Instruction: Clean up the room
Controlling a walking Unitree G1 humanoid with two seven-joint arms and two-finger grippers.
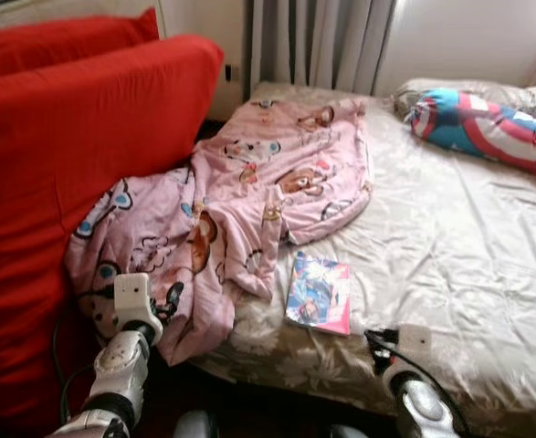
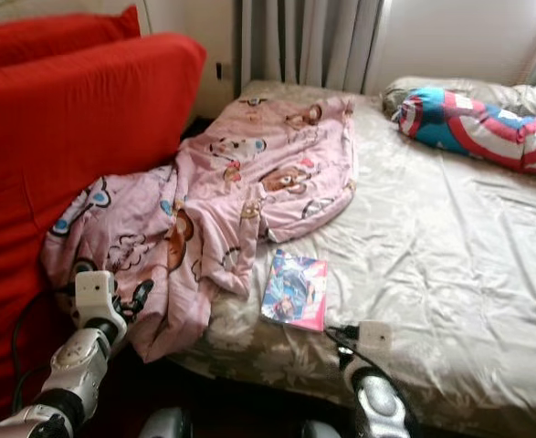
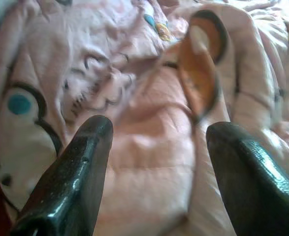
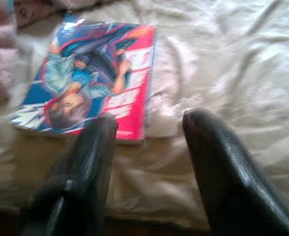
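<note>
A pink cartoon-print blanket [image 1: 249,196] lies crumpled over the left side of the bed [image 1: 450,246], its lower corner hanging off the front edge. My left gripper [image 1: 169,301] is open right at that hanging corner; in the left wrist view its black fingers [image 3: 75,172] frame the pink fabric [image 3: 149,147] without closing on it. A colourful comic book [image 1: 319,292] lies flat on the beige sheet near the front edge. My right gripper [image 1: 377,345] is open just to the right of the book, close to its corner [image 4: 129,123].
A big red cushion or sofa back [image 1: 76,155] stands against the bed's left side. A blue, red and white star-pattern pillow [image 1: 487,128] lies at the far right. Grey curtains [image 1: 318,41] hang behind the bed. The floor below the front edge is dark.
</note>
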